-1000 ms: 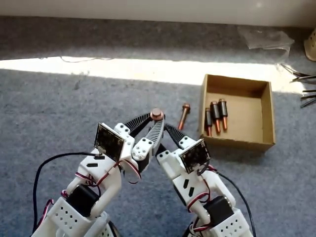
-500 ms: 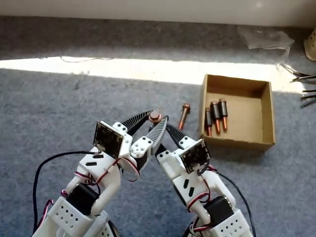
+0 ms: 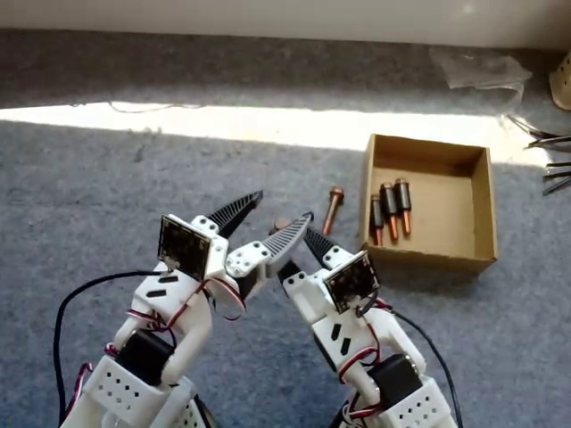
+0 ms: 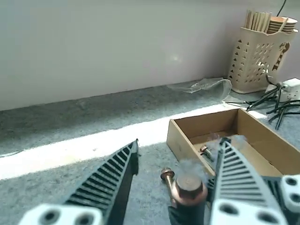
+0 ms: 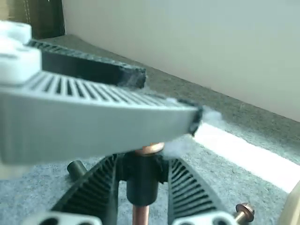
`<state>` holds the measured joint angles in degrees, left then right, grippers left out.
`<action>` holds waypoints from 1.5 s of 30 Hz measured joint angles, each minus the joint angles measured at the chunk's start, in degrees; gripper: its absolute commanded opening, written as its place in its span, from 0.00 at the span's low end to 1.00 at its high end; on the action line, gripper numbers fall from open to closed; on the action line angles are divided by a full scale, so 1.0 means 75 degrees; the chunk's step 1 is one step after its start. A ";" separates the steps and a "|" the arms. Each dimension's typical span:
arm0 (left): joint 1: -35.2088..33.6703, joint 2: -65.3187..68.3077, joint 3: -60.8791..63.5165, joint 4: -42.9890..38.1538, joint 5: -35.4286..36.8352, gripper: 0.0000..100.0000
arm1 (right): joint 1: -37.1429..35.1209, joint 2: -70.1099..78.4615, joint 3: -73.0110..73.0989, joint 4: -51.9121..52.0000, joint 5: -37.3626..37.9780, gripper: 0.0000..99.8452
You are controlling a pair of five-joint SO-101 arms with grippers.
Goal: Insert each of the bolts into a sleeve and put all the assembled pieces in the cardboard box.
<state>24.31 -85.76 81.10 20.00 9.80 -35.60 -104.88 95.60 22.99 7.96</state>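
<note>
A copper bolt in a black sleeve (image 5: 140, 180) stands upright with my right gripper (image 5: 140, 164) shut on the sleeve. Its copper head (image 4: 189, 186) shows between the spread fingers of my open left gripper (image 4: 180, 140), which touch nothing. In the high view both grippers meet mid-carpet: the left gripper (image 3: 285, 204) is open around the held piece (image 3: 280, 225), with the right gripper (image 3: 284, 230) just beneath. A loose bolt (image 3: 334, 208) lies between them and the cardboard box (image 3: 428, 259), which holds three assembled pieces (image 3: 391, 210).
The box (image 4: 187, 140) sits close beside the loose bolt (image 4: 166, 176). A small dark cylinder (image 5: 75, 167) lies on the carpet near the right gripper. Cables (image 3: 549, 160) and a plastic bag (image 3: 473, 67) lie at the far right. Open carpet stretches to the left.
My left gripper has let go of the bolt head and opened wide. The right gripper still holds the piece.
</note>
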 measured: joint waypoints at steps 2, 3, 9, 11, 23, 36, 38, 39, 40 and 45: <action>-0.0270 0.0000 -0.0129 0.0000 0.0000 0.25 | 0.0000 0.0000 0.0000 0.0000 0.0000 0.00; -0.0422 0.0000 -0.0234 0.0000 0.0000 0.25 | 0.0000 0.0000 0.0000 0.0000 0.0000 0.00; -0.1231 0.0000 -0.1008 0.0000 0.0000 0.25 | 0.0000 0.0000 0.0000 0.0000 0.0000 0.00; -0.1653 -0.0012 -0.1102 0.0000 0.0000 0.23 | 0.0000 0.0000 0.0000 0.0000 0.0000 0.00; -0.3270 -0.2462 -0.1325 0.2286 0.0012 0.02 | 0.0023 0.0000 0.0000 0.0680 0.0000 0.00; -0.3880 -0.2462 -0.1289 0.4302 0.0012 0.02 | 0.1946 0.0000 -0.0211 0.2485 0.0000 0.00; -0.3880 -0.2462 -0.1043 0.4384 0.0012 0.02 | 0.2344 0.0000 -0.0516 0.2895 0.0000 0.00; -0.3880 -0.2462 -0.0879 0.4384 0.0012 0.02 | 0.2579 0.0000 -0.0738 0.3071 0.0000 0.00; -0.3880 -0.2462 -0.0703 0.4384 0.0012 0.02 | 0.2825 0.0000 -0.0996 0.3212 0.0000 0.00; -0.3868 -0.2391 0.0234 0.4267 0.0000 0.02 | 0.3657 0.0035 -0.2462 0.3868 0.0000 0.00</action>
<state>-4.70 -103.69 82.86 52.00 9.80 -8.18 -104.62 77.14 52.00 7.96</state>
